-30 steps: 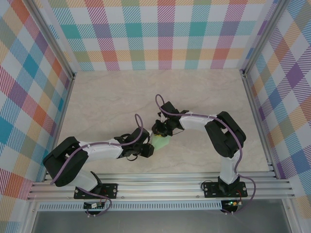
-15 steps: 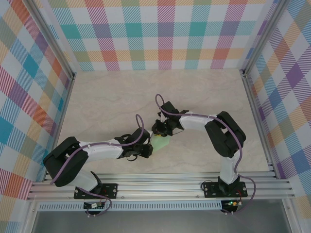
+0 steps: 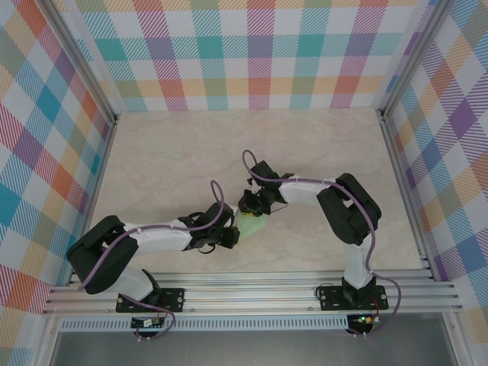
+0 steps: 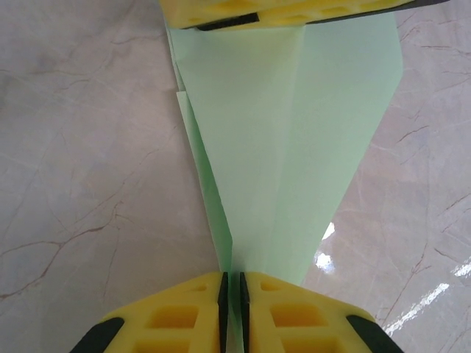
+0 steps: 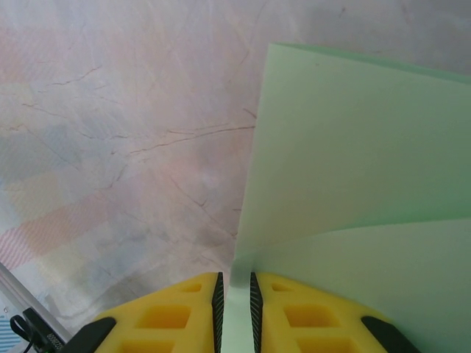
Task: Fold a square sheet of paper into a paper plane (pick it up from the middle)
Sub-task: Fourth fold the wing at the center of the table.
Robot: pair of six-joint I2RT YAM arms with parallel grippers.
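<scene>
The square sheet of paper is now a narrow, pale green paper plane (image 4: 287, 147) with a centre crease, lying low over the marble table between the two grippers. My left gripper (image 4: 232, 276) is shut on its pointed end. My right gripper (image 5: 234, 276) is shut on the wide end, where the paper plane (image 5: 353, 184) fans out to the right. The right gripper's yellow fingers (image 4: 294, 11) show at the top of the left wrist view. From above, the paper plane (image 3: 253, 224) peeks out between the left gripper (image 3: 235, 233) and the right gripper (image 3: 248, 210).
Both arms reach inward and meet near the table's (image 3: 183, 152) middle front. Checked walls (image 3: 252, 53) close the back and both sides. An aluminium rail (image 3: 252, 293) runs along the near edge.
My left gripper's jaws have closed onto the plane's narrow end. The right arm has shifted very slightly to the left; the paper stays in place.
</scene>
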